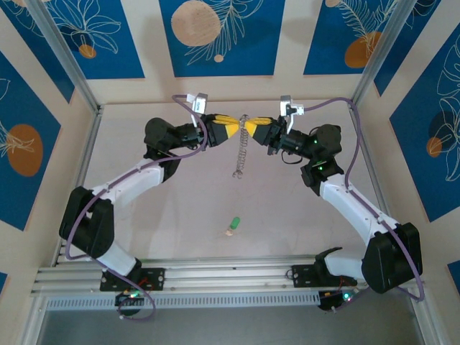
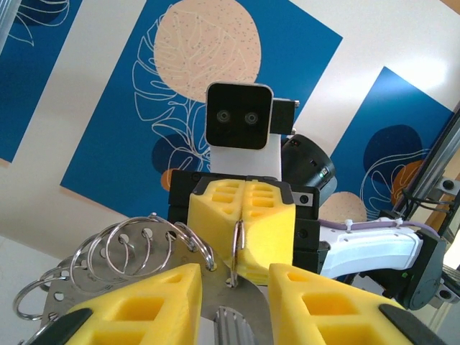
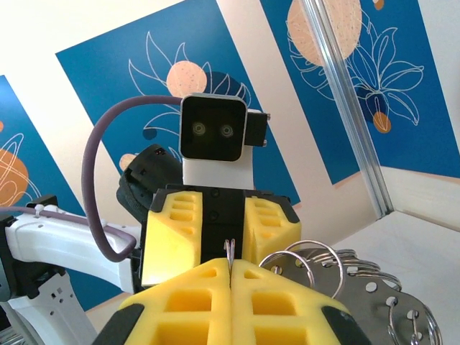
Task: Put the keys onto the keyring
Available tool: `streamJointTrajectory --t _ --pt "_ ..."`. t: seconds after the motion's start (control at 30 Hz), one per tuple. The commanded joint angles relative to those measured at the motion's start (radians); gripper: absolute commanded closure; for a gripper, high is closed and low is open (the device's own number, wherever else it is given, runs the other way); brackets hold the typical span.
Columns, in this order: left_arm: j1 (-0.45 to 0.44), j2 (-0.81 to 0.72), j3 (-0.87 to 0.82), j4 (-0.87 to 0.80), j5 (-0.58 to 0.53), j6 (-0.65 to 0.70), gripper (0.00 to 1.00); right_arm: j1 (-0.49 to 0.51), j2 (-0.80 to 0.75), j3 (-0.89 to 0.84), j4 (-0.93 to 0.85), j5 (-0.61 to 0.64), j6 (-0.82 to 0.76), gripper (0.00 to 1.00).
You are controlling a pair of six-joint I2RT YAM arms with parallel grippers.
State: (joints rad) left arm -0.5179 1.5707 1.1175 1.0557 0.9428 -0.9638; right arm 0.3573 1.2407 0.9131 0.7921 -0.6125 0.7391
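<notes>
Keyring [image 1: 241,154] hangs between left claw [image 1: 233,123], jaws part-open around its plate [image 2: 215,298], and right claw [image 1: 253,124], pinched tight on one ring [image 2: 237,241]; key [image 1: 232,226] lies unthreaded on table [image 1: 180,208].

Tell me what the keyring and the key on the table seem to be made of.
Keyring: bright metal, probably steel; its rings and perforated plates are silvery and glint in the wrist views. Key: the green head looks matte, likely plastic; the pale tan shank could be wood or plastic, too small to tell.

Both arms reach forward, elbows out. Left gripper [image 1: 236,123] and right gripper [image 1: 256,126] meet tip to tip, only the right clamped on keyring [image 1: 242,154].
</notes>
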Motion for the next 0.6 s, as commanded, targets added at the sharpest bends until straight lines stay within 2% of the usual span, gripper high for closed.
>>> streamJointTrajectory --t 0.0,0.33,0.57 --pt "-0.01 0.007 0.038 0.049 0.013 -0.006 0.7 0.009 0.003 0.001 0.012 0.015 -0.023 1.0" --pt "-0.027 0.015 0.056 0.049 0.019 -0.005 0.73 0.008 0.009 -0.005 0.01 0.02 -0.024 1.0" --pt "-0.037 0.018 0.054 0.049 0.025 -0.004 0.91 0.009 0.011 -0.005 0.008 0.024 -0.026 1.0"
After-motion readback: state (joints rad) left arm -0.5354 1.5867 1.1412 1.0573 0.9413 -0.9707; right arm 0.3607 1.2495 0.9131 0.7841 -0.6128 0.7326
